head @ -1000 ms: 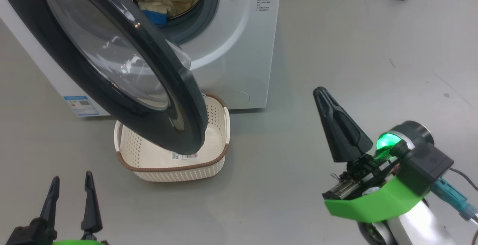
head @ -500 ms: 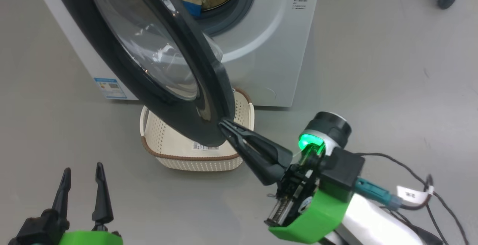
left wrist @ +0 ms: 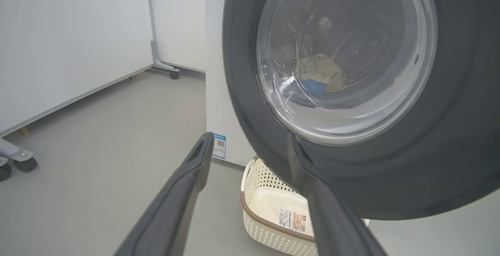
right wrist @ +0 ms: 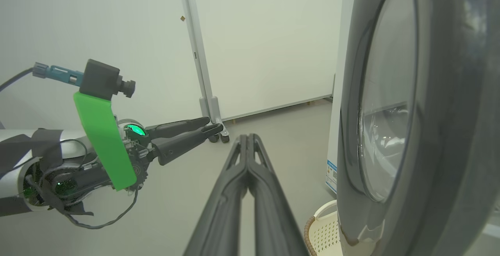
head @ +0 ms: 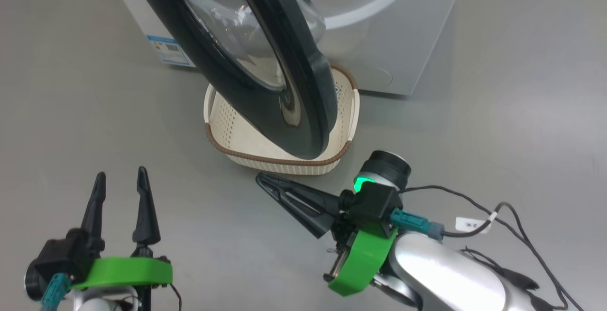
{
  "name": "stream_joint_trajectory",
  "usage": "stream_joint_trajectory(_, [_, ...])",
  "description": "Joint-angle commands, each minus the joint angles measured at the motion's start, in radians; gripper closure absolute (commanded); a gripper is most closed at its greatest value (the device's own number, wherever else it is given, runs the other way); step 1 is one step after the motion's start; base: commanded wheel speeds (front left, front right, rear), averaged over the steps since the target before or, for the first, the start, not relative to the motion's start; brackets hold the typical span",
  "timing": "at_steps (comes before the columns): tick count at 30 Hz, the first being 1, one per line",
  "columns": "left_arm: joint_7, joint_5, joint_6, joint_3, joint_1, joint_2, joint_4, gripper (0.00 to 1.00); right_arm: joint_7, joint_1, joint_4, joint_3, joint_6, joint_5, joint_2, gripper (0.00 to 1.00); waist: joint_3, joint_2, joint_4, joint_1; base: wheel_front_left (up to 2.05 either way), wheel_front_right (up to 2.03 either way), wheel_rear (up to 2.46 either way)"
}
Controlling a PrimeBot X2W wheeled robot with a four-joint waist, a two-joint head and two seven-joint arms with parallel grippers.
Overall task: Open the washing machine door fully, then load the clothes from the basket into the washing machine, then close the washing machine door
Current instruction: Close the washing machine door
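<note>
The washing machine door [head: 308, 88] hangs swung out over the cream basket [head: 348, 112], which stands on the floor before the white washing machine [head: 403, 41]. Through the door glass, the clothes [left wrist: 318, 72] lie inside the drum, cream with a blue patch. The basket [left wrist: 273, 205] floor that shows is bare except for a label. My left gripper [head: 120, 176] is open at the lower left, holding nothing. My right gripper [head: 261, 178] is shut and empty, pointing left just in front of the basket. In the right wrist view the door [right wrist: 441, 131] stands to the right of my shut right gripper [right wrist: 248, 137], apart from it.
White wheeled partition panels [left wrist: 78, 45] [right wrist: 254, 53] stand to the left of the machine. A black cable [head: 474, 204] trails from my right arm over the grey floor. My left gripper [right wrist: 207, 125] points straight ahead.
The head view has shifted down and left. My right gripper has swung from upright to pointing left, passed the door's lower edge, and now sits lower, before the basket. Left gripper stays open.
</note>
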Motion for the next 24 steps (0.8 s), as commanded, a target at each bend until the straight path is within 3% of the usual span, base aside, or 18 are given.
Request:
stream_joint_trajectory(1, [-0.011,0.013,-0.004,0.042,-0.045,0.006,-0.027,0.0,-0.007,-0.027,-0.012,-0.004,-0.003,0.011,0.021,1.0,0.043,0.0,0.015,-0.0002,0.0,0.0,0.0])
stream_joint_trajectory(11, [-0.011,0.03,-0.024,0.061,-0.089,-0.015,-0.024,0.0,-0.014,-0.056,0.063,-0.043,-0.003,0.006,0.021,1.0,0.127,0.0,0.014,-0.0002,0.0,0.0,0.0])
stream_joint_trajectory(24, [-0.011,0.042,-0.042,0.068,-0.136,-0.029,-0.034,0.0,-0.015,-0.095,0.044,-0.237,-0.003,-0.054,0.055,1.0,0.196,0.0,0.005,-0.0002,0.0,0.0,0.0])
